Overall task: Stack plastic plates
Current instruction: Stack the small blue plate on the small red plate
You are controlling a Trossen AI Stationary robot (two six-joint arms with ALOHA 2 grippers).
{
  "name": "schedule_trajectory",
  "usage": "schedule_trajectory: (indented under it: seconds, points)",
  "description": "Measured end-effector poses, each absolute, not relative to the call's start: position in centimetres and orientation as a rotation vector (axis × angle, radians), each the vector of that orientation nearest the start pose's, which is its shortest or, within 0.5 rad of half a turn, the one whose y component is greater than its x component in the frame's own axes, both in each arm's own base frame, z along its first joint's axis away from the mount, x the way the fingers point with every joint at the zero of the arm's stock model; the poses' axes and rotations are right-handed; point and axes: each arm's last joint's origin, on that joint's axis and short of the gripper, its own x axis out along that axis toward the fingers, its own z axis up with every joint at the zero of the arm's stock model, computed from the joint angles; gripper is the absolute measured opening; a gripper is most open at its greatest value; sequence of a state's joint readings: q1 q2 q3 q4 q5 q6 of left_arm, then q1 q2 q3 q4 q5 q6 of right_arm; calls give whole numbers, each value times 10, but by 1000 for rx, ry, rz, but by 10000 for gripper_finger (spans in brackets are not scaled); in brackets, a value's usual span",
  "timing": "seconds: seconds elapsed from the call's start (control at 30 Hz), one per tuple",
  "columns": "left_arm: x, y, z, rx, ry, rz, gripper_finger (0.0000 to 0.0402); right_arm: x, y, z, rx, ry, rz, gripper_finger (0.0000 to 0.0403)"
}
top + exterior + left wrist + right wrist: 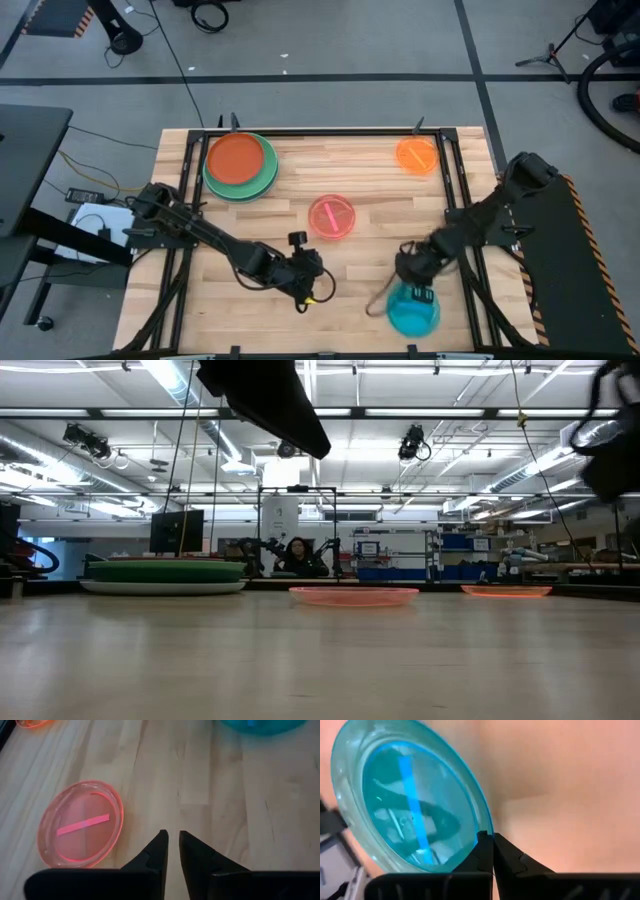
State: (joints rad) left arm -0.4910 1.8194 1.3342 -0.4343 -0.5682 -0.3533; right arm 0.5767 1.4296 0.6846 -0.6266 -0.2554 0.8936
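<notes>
Your stack (pixel 240 166) sits at the far left of the worktop (pixel 300 320): a red-orange plate (pixel 238 158) on top, green rims showing beneath it and a pale rim at the very bottom in the low view. How many large plates are in that pile you cannot count from here. Three small translucent plates are loose: the pink plate (pixel 331 216) near the middle, the orange plate (pixel 416 155) toward the far right, and the cyan plate (pixel 413 308) at the near right edge. No lime plate is visible. By my reading, the large plates are done and the small ones remain. Your right gripper (pixel 408 275) is pressed together on the rim of the cyan plate; the right wrist view shows the fingertips closed at its edge, with the plate tipped up on a slant, its face turned toward the camera, not lying flat. Whether the far rim touches the worktop I cannot tell. A round plate has no long axis; the bright stripe across the cyan one runs to one side of the fingertips. The pink and orange plates lie flat, open side up. Your left gripper (pixel 312 283) hangs well above bare worktop near the pink plate, fingers nearly together with a narrow gap, holding nothing.
</notes>
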Motion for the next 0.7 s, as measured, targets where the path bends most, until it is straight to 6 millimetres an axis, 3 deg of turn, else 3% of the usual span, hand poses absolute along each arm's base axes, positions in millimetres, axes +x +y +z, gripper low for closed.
schedule_trajectory:
  seconds: [0.17, 0.43, 0.57, 0.7]
  points:
    - [338, -186, 226, 142, 729, 212, 53, 192, 75, 175, 511, 1501, -104, 5]
    - [321, -214, 228, 130, 659, 226, 52, 223, 8, 239, 567, 1178, -240, 5]
    - [316, -220, 228, 99, 620, 273, 52, 243, -22, 247, 560, 1127, -342, 5]
    - [317, -221, 224, 100, 607, 311, 52, 272, -52, 239, 563, 1104, -387, 5]
